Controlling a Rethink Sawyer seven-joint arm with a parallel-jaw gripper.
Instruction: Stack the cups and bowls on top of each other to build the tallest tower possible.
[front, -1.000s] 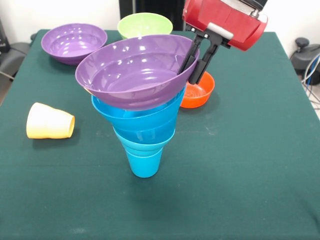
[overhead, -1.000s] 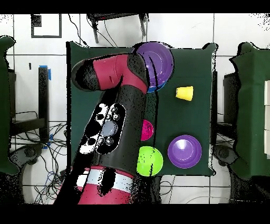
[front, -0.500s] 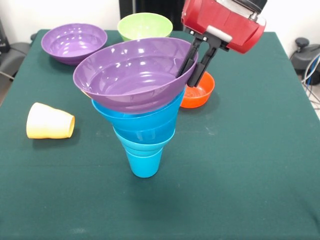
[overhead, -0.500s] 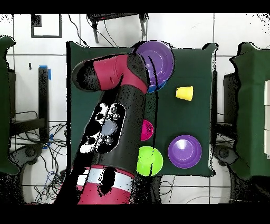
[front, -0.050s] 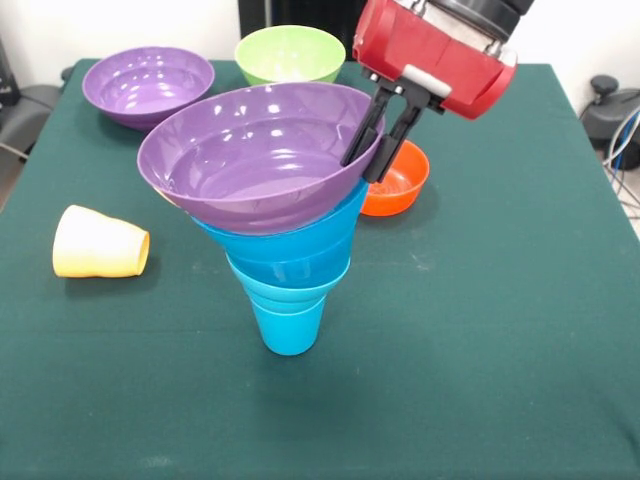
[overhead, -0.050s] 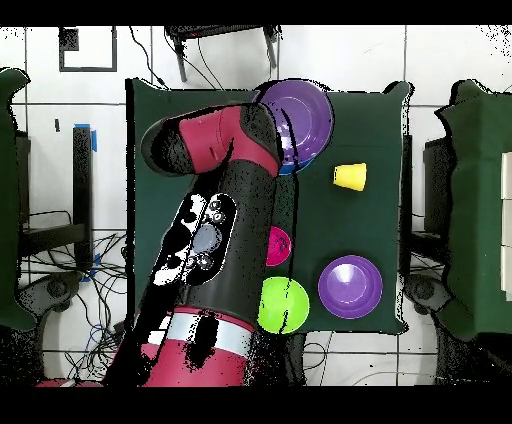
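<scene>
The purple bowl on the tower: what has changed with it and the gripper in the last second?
The gripper, shut on the rim of the purple bowl, carried it a little to the left in the front view and lowered that rim side slightly; the bowl is tilted over the tower. The grip did not change. The yellow cup, the second purple bowl, green bowl and orange bowl stayed.

The hand (front, -0.050s: 369, 160), clamped on the large glossy purple plastic bowl's (front, -0.050s: 255, 155) rim, has shifted it leftward atop the blue tower (front, -0.050s: 288, 262).
</scene>
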